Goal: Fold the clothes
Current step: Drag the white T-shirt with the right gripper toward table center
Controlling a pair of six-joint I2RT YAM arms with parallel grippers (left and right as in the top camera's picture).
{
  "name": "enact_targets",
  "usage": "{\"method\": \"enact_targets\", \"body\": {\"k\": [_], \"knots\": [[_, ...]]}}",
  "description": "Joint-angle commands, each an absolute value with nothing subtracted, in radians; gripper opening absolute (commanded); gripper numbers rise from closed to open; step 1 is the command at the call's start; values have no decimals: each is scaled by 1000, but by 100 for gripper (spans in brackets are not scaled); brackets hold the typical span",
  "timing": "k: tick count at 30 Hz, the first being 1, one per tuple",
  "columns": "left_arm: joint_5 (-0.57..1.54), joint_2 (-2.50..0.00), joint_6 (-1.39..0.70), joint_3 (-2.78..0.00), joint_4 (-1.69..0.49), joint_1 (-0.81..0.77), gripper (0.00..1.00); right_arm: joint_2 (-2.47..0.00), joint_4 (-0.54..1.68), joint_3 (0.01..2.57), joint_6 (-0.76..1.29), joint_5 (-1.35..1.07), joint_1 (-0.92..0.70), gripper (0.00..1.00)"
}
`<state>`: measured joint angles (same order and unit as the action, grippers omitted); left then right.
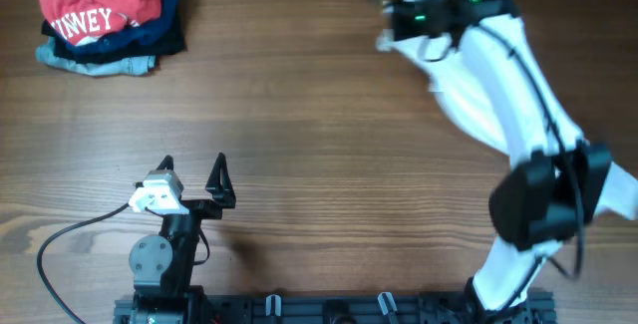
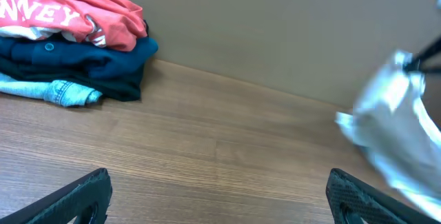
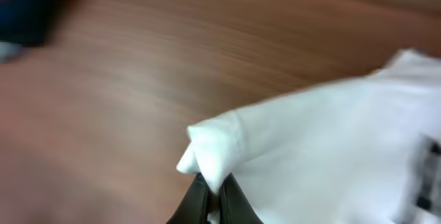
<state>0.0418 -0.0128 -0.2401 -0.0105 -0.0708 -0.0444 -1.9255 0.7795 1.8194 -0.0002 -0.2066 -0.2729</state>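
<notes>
While the left gripper (image 1: 192, 162) gapes wide, the right gripper (image 3: 215, 189) pinches the T-shirt (image 3: 331, 134)

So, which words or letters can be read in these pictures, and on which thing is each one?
"NNEY": white letters on the red shirt; the start of the word is cut off at the picture's edge.
Dark marks on the white T-shirt: too blurred to read.
No other text is visible.
</notes>
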Motion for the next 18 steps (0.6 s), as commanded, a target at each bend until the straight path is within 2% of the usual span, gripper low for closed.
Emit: {"method": "enact_targets", "body": {"k": [1,4,7,9,12,14,15,16,17,18], "knots": [[35,-5,-220,-6,-76,-48,100,-1856,824,1827,91,-261,-417,4],[35,-5,-220,-6,-76,-48,100,-1851,860,1827,111,-404,-533,4],[35,-5,-220,-6,-76,-48,100,-1821,835,1835,126,-335,-558,5],[35,-5,-220,-6,-76,-48,100,-1803,777,1843,160,-214,-506,4],[35,-5,-220,-6,-76,-48,100,-1811,593,1845,231,-211,-350,4],[35,-5,-220,-6,-76,-48,100,-1836,458,1845,206,-210,-260,6],[35,-5,-220,-6,-76,-48,100,-1861,407,1845,162,-210,-223,52],[35,-5,-220,-6,-76,-48,100,-1888,398,1845,156,-209,-199,84],[35,-5,-220,-6,-76,-48,100,-1902,407,1845,157,-206,-189,85],[35,-5,-220,-6,-76,-48,100,-1923,445,1845,167,-176,-173,100]]}}
